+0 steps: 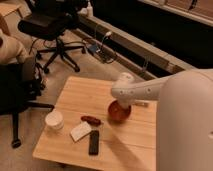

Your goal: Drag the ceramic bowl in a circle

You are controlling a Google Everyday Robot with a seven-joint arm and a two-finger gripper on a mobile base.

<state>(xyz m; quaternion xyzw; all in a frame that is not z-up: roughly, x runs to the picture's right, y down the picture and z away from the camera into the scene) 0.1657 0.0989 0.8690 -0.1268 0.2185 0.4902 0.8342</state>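
Note:
The ceramic bowl (118, 113) is round, orange-red and glossy. It sits on the wooden table (75, 95) right of the middle, toward the far edge. My white arm (150, 90) reaches in from the right, and its wrist end hangs over the bowl's far rim. My gripper (123, 103) points down into the bowl at that rim, mostly hidden behind the wrist.
A dark red oblong thing (91, 120), a white packet (80, 131) and a black phone (93, 142) lie left and front of the bowl. A white round cup (54, 120) stands at the table's left. A pale flat item (142, 104) lies behind the arm. Office chairs (52, 25) stand at left.

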